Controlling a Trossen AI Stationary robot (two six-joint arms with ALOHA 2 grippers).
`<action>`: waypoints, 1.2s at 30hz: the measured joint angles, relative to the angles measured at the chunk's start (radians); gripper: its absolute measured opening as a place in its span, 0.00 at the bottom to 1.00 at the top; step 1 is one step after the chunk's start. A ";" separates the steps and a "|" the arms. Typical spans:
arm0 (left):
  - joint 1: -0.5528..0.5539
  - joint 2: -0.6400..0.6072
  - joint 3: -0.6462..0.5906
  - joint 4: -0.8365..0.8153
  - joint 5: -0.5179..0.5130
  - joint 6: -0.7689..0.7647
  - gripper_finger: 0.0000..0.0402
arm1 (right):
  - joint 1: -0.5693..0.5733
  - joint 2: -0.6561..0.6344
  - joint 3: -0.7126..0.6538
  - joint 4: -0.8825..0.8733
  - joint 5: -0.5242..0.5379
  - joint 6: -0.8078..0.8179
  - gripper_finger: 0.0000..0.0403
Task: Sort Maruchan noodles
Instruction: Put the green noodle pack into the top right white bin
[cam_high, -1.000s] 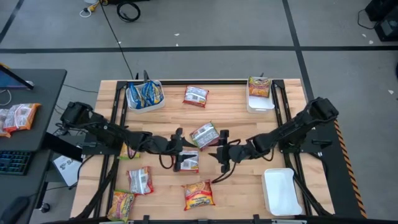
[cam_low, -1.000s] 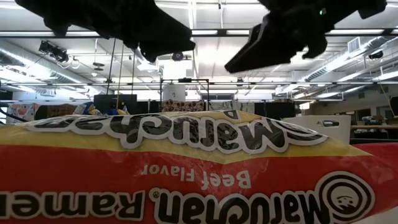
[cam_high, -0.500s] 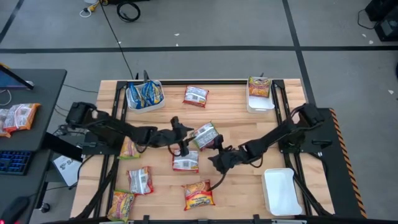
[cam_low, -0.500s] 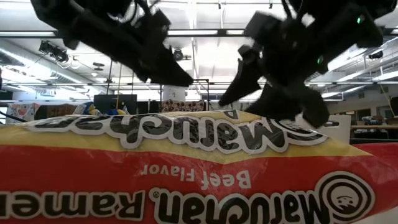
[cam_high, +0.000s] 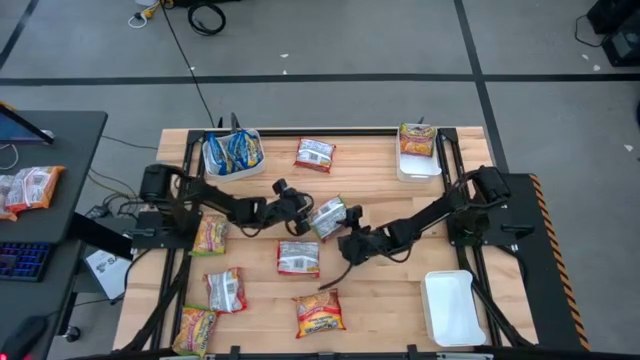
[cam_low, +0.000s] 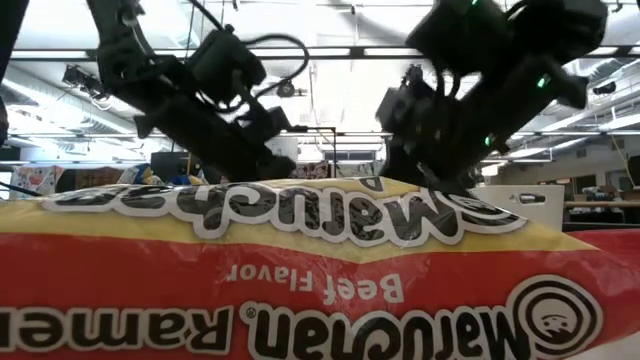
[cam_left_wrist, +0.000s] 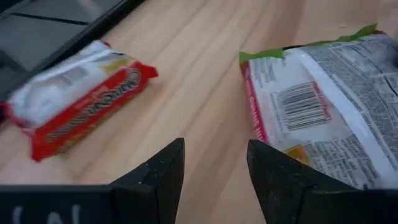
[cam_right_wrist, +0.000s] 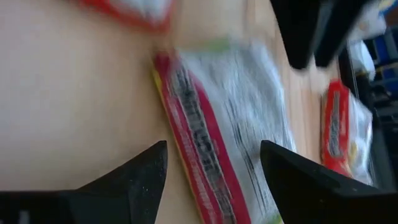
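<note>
A silver-white Maruchan packet with a green end (cam_high: 329, 215) lies flat mid-table. It also shows in the left wrist view (cam_left_wrist: 329, 106) and, blurred, in the right wrist view (cam_right_wrist: 227, 130). My left gripper (cam_high: 303, 208) is open and empty just left of it, and its own view shows its fingers (cam_left_wrist: 214, 180) apart over bare wood. My right gripper (cam_high: 347, 233) is open and empty at the packet's near right corner (cam_right_wrist: 214, 180). Other packets lie flat: silver-white ones (cam_high: 298, 257) (cam_high: 226, 290) (cam_high: 313, 153), an orange-red one (cam_high: 319, 312), and yellow ones (cam_high: 210, 233) (cam_high: 195, 328).
A white tray at the far left (cam_high: 250, 168) holds blue packets (cam_high: 232, 150). A tray at the far right (cam_high: 418, 168) holds an orange packet (cam_high: 417, 138). A bare white tray (cam_high: 450, 305) sits near right. The orange-red packet fills the low view (cam_low: 320, 280).
My left gripper has gone from over the silver-white packet near the table's middle toward the far edge, to the green-ended packet's left side. My right gripper has moved a little left and toward the far edge, closing on the same packet. Both have come lower. No packet has moved.
</note>
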 joint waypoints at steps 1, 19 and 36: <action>0.000 0.023 0.000 0.030 0.012 -0.003 0.44 | -0.009 0.003 -0.001 -0.015 0.001 -0.008 0.64; 0.002 -0.037 0.084 -0.122 -0.060 0.223 0.44 | -0.082 -0.112 0.032 -0.201 -0.138 0.335 0.03; -0.109 -0.500 0.093 -0.376 -0.171 0.293 0.44 | -0.321 -0.693 0.097 -1.016 -0.372 0.717 0.02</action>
